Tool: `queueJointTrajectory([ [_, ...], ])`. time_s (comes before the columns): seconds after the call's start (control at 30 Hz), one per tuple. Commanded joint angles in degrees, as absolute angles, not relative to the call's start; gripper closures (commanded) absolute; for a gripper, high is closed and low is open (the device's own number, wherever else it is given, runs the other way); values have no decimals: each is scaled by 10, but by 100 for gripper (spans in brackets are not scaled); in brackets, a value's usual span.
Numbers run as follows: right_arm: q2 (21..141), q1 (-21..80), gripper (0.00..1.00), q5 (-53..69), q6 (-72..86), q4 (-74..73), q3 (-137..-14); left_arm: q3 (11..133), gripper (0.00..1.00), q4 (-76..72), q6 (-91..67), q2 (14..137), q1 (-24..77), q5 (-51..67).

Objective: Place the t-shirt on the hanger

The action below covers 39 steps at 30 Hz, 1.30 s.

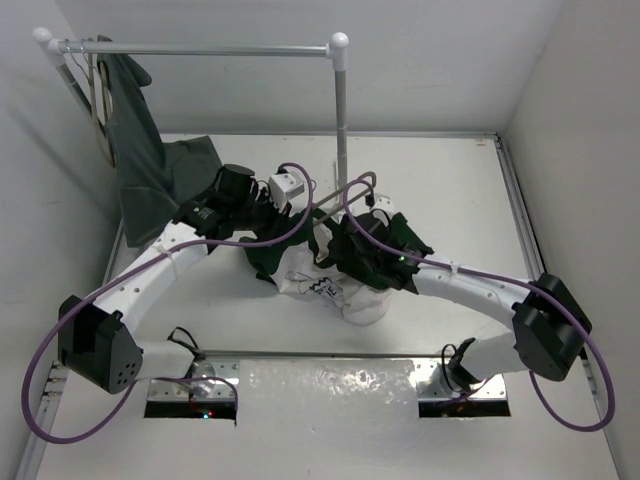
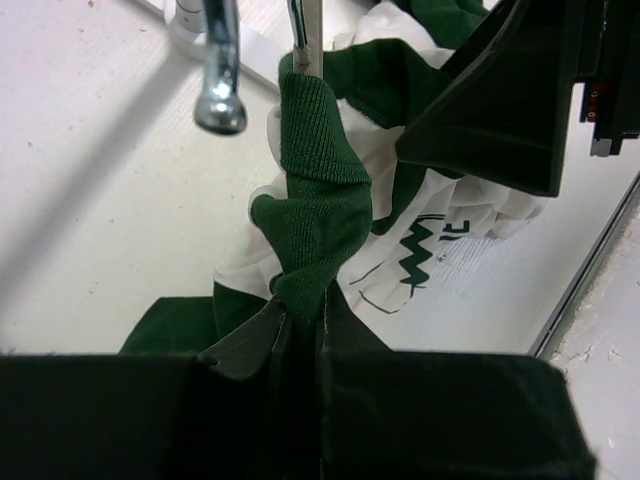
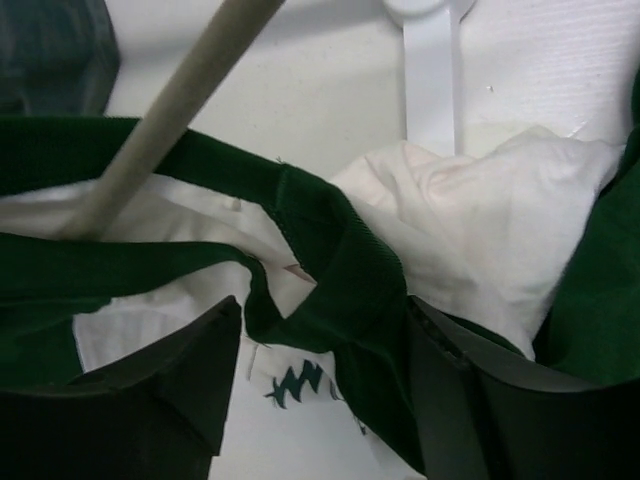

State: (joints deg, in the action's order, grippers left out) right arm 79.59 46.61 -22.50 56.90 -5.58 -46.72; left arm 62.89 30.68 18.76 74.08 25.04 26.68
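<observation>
**A:** Where does the t-shirt [image 1: 335,290] lie?

**B:** Bunched on the table [image 1: 470,190] between the two arms, just in front of the rack post [image 1: 340,130]. It is dark green, the white panel with jagged green print is turned up, and the sleeves are lost in the folds.

**A:** And the hanger [image 3: 170,110]?

**B:** Its thin arm slants into the neck opening, under the ribbed collar. In the left wrist view the rod runs straight away from the fingers, with the collar band draped against it.

**A:** So which arm is better placed?

**B:** The left gripper [image 2: 300,322]. It is pinched tight on the collar ribbing directly below the rod. The coming pull would probably run along the rod's length, drawing the neck over it.

**A:** The right gripper [image 3: 322,312]?

**B:** Its fingers stand apart on either side of the collar band, beside where the rod goes in. The cloth fills the gap, but they merely straddle it.
</observation>
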Motion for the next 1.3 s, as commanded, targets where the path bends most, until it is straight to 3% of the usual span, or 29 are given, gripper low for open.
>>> queueJointTrajectory([
  [0.0,800,461,36,-243,619,-12,-476,630,100,266,179,722,249,292],
  [0.07,813,454,38,-250,628,-10,-476,632,100,266,178,721,249,299],
  [0.2,838,439,63,-248,649,-46,-479,640,100,264,171,721,248,303],
  [0.5,799,382,100,-237,686,-25,-381,644,100,264,165,713,238,346],
  [0.7,684,307,100,-265,622,-75,-337,634,100,341,352,694,221,360],
  [0.9,541,197,100,-268,537,-95,-320,594,100,393,539,664,223,266],
  [1.07,547,181,100,-230,408,-124,-393,594,100,417,575,661,234,271],
  [1.27,596,182,100,-107,204,-170,-528,614,100,396,549,687,247,178],
])
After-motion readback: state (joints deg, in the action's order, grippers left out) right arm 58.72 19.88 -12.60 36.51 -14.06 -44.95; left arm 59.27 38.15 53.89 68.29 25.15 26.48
